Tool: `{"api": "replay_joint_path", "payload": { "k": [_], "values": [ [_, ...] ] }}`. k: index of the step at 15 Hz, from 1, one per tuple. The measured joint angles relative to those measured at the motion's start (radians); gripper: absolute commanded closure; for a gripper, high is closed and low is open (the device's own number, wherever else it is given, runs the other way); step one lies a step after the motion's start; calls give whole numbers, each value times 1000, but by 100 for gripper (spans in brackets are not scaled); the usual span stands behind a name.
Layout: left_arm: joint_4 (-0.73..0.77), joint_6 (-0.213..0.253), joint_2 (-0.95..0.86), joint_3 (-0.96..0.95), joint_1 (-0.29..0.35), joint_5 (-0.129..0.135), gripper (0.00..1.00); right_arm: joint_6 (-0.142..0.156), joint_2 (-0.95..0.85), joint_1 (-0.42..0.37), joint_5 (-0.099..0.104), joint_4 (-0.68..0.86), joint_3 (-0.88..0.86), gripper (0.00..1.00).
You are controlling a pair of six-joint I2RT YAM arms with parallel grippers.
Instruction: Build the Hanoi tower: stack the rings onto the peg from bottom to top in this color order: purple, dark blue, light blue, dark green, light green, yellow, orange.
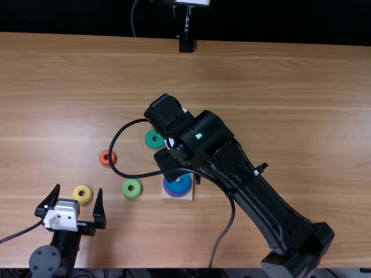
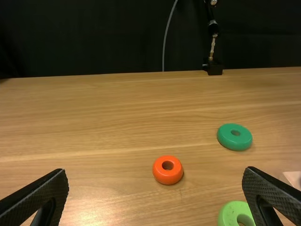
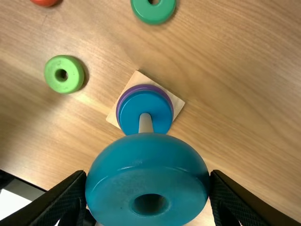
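Note:
In the top view my right gripper is over the square wooden base. The right wrist view has my right gripper shut on the light blue ring, which hangs tilted close by the peg; whether they touch I cannot tell. Around the peg lie the purple ring and, above it, the dark blue ring. My left gripper stands open at the lower left, the yellow ring showing between its fingertips from above. Open fingers also mark my left gripper in its wrist view.
Loose on the table left of the base are the light green ring, the dark green ring and the orange ring. A black cable loops off the right arm over this area. A black stand is at the far edge.

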Motion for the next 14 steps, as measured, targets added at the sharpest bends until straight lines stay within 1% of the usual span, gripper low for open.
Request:
{"api": "replay_joint_path", "payload": {
  "k": [4, 5, 6, 7, 11, 14],
  "values": [
    [0, 0, 0, 0, 0, 0, 0, 8, -1, 0, 0, 6, -23, 100],
    [0, 0, 0, 0, 0, 0, 0, 8, -3, 0, 1, 10, -41, 94],
    [0, 0, 0, 0, 0, 0, 0, 8, -3, 0, 0, 5, -63, 46],
    [0, 0, 0, 0, 0, 0, 0, 9, -3, 0, 1, 3, -73, 0],
    [0, 0, 0, 0, 0, 0, 0, 11, -4, 0, 3, 11, -89, 0],
    [0, 0, 0, 0, 0, -1, 0, 13, -4, 0, 1, 54, -88, 0]
  ]
}}
